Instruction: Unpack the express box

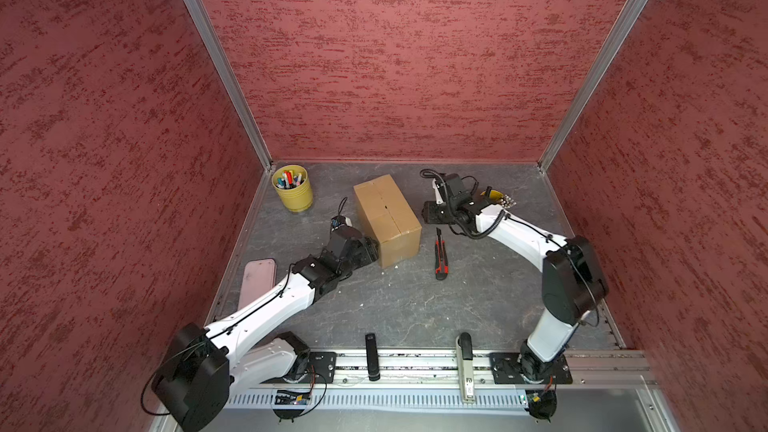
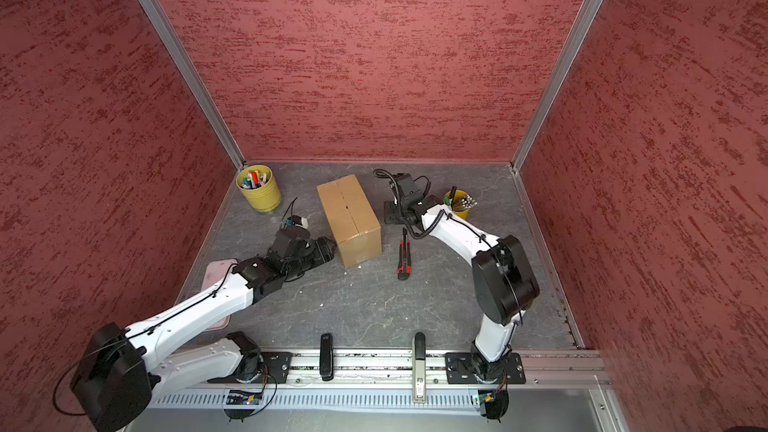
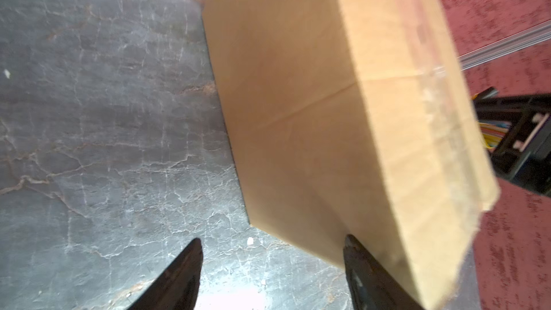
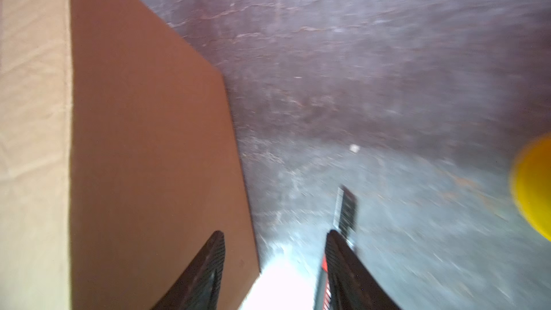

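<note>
left pincer (image 3: 272, 244): jaws spread wide, gripping nothing; low over the bench (image 1: 395, 305), aimed at the near corner of the box
box (image 1: 386, 218): brown cardboard, oblong, flaps shut along the centre seam; stands on the bench between the two pincers; its near corner sits just ahead of the left pincer; one finger (image 3: 360, 266) of that pincer overlaps the long side face, but I cannot tell whether it touches
right pincer (image 4: 275, 234): jaws partly apart, nothing clamped between them; low at the box's opposite long side, that face just beside one finger (image 4: 208, 263); this wrist view is blurred
knife (image 1: 440, 255): red and black utility knife, flat on the bench; blade end just by the right pincer's tip, handle running back from it toward the bench's front edge; apart from the box
yellow cup (image 1: 293, 193): full of pens; well beyond the left pincer, in the far corner
second yellow cup (image 2: 457, 205): behind the right pincer's wrist, partly hidden by the arm
pink tray (image 1: 259, 280): well behind the left pincer, partly under that arm
</note>
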### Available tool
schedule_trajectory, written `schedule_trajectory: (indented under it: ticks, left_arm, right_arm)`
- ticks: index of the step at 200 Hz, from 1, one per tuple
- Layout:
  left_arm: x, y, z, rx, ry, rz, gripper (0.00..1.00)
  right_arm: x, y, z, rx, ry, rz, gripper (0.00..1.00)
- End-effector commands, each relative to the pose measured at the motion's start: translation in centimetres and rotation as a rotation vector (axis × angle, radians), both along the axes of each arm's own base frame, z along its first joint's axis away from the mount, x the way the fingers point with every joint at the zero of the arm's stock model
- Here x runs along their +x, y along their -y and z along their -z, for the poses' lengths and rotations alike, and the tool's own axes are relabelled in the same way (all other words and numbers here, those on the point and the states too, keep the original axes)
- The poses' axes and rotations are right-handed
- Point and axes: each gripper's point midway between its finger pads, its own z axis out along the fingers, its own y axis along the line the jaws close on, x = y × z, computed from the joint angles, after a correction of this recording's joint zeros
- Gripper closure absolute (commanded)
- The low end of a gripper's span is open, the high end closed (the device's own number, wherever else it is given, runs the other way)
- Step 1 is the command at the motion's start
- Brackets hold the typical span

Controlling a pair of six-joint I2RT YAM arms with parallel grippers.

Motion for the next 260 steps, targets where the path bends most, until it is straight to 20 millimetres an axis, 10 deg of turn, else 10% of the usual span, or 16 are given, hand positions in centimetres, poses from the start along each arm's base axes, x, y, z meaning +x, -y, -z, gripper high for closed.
schedule_trajectory:
  ticks: [1,67,119,260]
  left_arm:
    - [-0.6,-0.4,-1.0,-0.001,0.006,0.001,0.25]
    - [-1.3,-1.8,-4.0,-0.029,0.023,0.005,0.17]
    - [-1.0,-2.1,-6.6,-0.024,0.061,0.01,0.14]
    - [-1.7,-2.5,-5.2,-0.034,0.028,-0.015,0.13]
  right_arm:
    - [-2.7,3.9,-1.0,-0.088,-0.024,0.113,0.42]
    - [-10.3,4.8,4.5,-0.091,-0.23,0.132,0.4]
    - [-11.3,3.2,8.6,-0.075,-0.308,0.102,0.36]
    - [-13.3,4.1,15.4,-0.152,-0.436,0.124,0.39]
